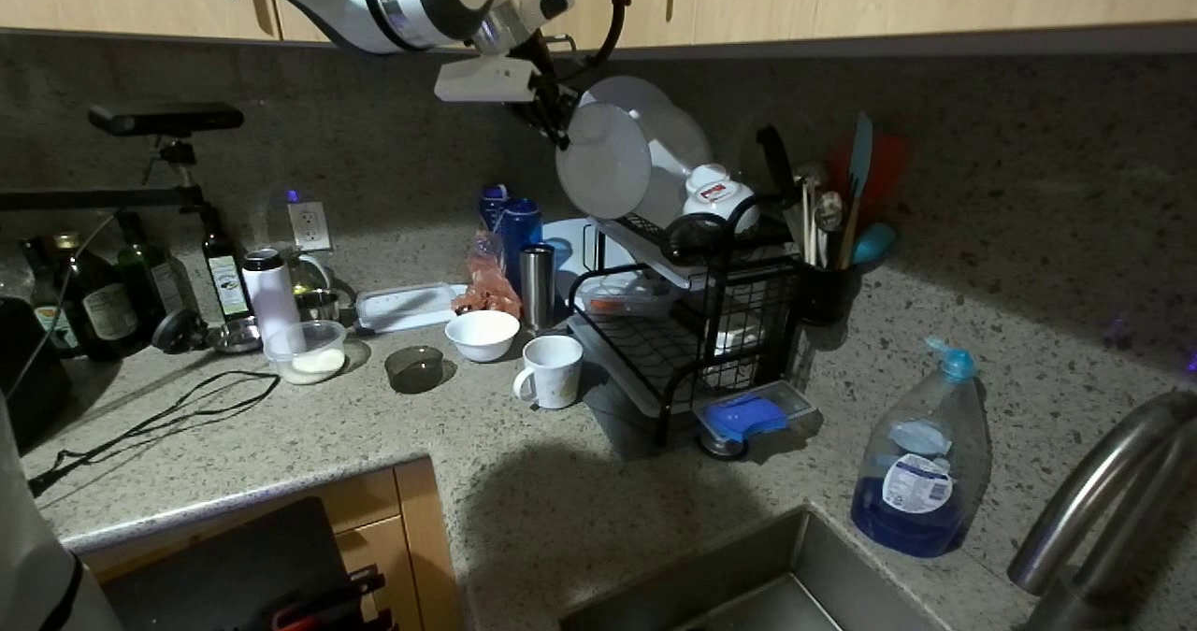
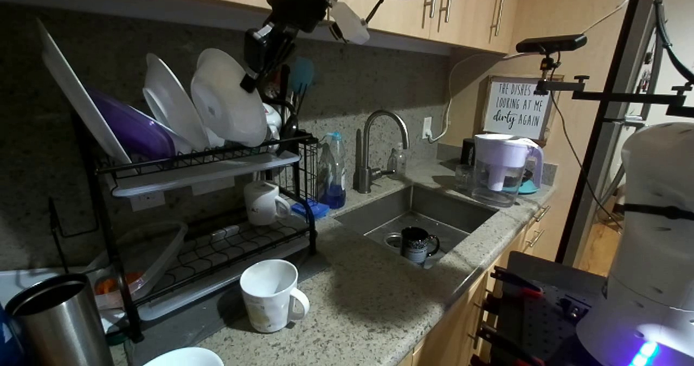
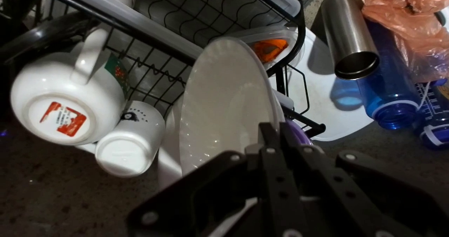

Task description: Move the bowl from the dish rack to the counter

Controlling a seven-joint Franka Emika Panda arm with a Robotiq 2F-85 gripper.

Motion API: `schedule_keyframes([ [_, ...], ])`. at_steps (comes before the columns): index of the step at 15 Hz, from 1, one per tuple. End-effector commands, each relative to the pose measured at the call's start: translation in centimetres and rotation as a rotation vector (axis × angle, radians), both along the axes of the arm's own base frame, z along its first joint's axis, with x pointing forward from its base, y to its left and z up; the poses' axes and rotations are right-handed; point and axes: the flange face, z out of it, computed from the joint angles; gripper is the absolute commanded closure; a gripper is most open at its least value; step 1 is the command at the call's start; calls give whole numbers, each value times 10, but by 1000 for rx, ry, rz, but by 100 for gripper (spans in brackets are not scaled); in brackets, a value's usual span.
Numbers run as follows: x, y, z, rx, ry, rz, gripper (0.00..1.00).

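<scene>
Pinching the tilted bowl

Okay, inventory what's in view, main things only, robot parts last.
counter: one, speckled grey, across the scene
dish rack: one, black, on counter
bowl: one, white, tilted at upper tier
other dishes: several, white and purple, upper tier
counter mug: one, white, beside rack
sink: one, grey, in counter
sink mug: one, dark, in sink
soap bottle: one, clear and blue, beside sink
tumbler: one, silver, beside rack
pitcher: one, pale purple, near sink
arm: one, mostly white, above counter
gripper: one, black, shut on bowl's rim
</scene>
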Motion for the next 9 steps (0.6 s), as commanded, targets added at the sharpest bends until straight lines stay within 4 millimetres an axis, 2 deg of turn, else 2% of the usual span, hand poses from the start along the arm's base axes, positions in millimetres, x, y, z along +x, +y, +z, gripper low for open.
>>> schedule_keyframes([
  [1, -7, -9, -11, -32, 28, -29, 95],
  [9, -13, -13, -9, -40, 24, -33, 95],
])
